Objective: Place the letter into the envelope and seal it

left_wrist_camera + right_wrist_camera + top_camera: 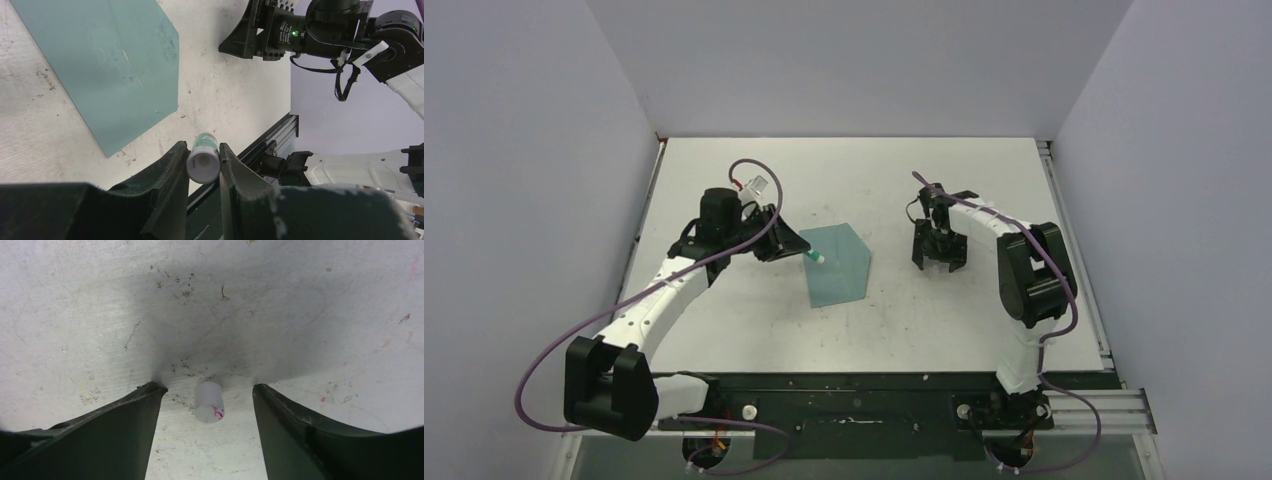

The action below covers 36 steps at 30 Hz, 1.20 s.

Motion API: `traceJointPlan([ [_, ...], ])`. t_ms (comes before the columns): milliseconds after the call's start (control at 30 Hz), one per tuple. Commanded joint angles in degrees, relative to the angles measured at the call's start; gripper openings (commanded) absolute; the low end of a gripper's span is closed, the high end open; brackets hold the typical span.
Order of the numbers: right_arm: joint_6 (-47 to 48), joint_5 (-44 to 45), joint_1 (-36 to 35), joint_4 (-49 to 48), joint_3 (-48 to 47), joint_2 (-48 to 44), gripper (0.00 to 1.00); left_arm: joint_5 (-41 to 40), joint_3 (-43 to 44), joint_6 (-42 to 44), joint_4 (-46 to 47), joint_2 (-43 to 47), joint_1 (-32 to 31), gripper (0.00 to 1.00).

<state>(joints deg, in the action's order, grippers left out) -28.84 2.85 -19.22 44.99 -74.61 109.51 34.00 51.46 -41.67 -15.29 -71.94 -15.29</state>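
Our left hand (202, 148) grips the green, white-tipped glue stick (203, 166) at the flat teal paper envelope's (836, 268) edge for sealing; our right hand (208, 388), open, straddles a small white cap (209, 404).

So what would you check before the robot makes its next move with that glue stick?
1. Grip on the glue stick: ok, it is pinched in the left gripper.
2. Is the right gripper out of the way: ok, it is open and apart from the envelope. A small white cylinder sits on the table between its fingers, touching neither.
3. Is the envelope lying flat: ok.
4. Is the letter inside: cannot tell, none is in view.
5. Is the stick's white end touching the envelope: cannot tell. It is over the left edge.
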Motion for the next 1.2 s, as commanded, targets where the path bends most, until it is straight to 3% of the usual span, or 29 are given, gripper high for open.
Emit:
traceJointPlan([
  [0,-0.1,3.3,-0.3,1.8,-2.2,-1.0,0.71,0.9,0.6,2.0,0.5,-0.3,-0.4,0.0],
  [200,1.4,1.6,-1.4,-1.8,-4.0,-11.7,0.79,2.8,2.0,2.6,0.3,-1.1,-1.8,0.0],
  [367,20.7,-16.6,-11.3,-14.7,-0.9,-20.2,0.89,7.4,5.3,4.1,0.9,-3.3,-3.1,0.0],
  [467,26.1,-26.1,-17.7,-20.6,1.1,-20.9,0.94,10.4,8.7,6.2,-2.5,-5.0,-3.3,0.0],
  [533,27.8,-30.3,-20.6,-19.5,-1.1,-19.1,0.94,11.7,12.3,7.4,-6.6,-6.0,-3.3,0.0],
  [800,30.7,-35.1,-23.5,-23.3,1.3,-19.2,0.93,14.9,15.0,11.2,-11.8,-6.9,-3.3,0.0],
  [1000,26.1,-33.9,-23.4,-29.7,1.2,-19.7,0.78,17.7,14.0,10.5,-10.3,-6.9,-3.2,0.0],
  [1167,20.5,-35.5,-23.6,-35.6,0.7,-19.8,0.55,19.4,15.1,8.0,-8.9,-7.2,-2.9,0.0],
])
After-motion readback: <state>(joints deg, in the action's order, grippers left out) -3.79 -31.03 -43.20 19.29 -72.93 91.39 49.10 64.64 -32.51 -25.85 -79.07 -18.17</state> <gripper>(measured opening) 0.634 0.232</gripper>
